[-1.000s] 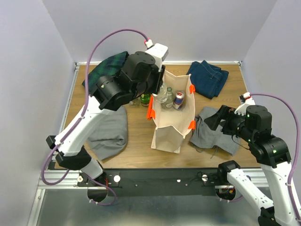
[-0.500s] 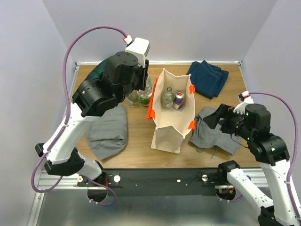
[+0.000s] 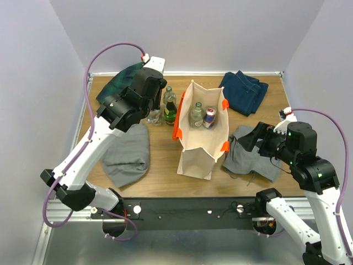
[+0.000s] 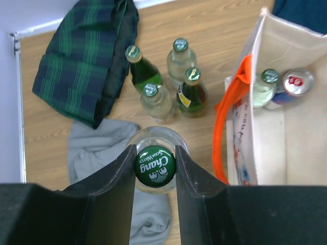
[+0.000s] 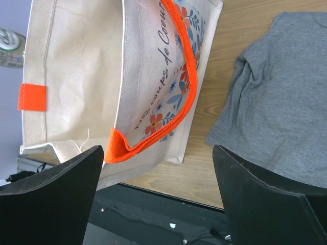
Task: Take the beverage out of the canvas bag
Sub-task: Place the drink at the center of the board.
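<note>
Overhead, from the left: a plaid cloth (image 4: 82,56) lies at the table's far corner, and the left pincer (image 4: 155,166) is clamped on the green-capped neck of a clear bottle (image 4: 155,137). The bottle hangs upright over the edge of a grey cloth (image 3: 129,154); its base does not touch down. Four bottles (image 4: 156,99) stand in a cluster just beyond it, so a set-down spot seems close. To the pincer's right stands the canvas bag (image 3: 196,152), mouth open upward, holding one capped bottle (image 3: 196,115) and one can (image 3: 209,116), both upright and side by side. These two drinks appear to be all that is left to lift out, and the left arm looks nearer to them. Folded jeans (image 3: 242,91) lie beyond the bag. The right pincer (image 5: 156,148) hovers wide apart and empty beside the bag's right wall, above a second grey cloth (image 5: 276,87).
</note>
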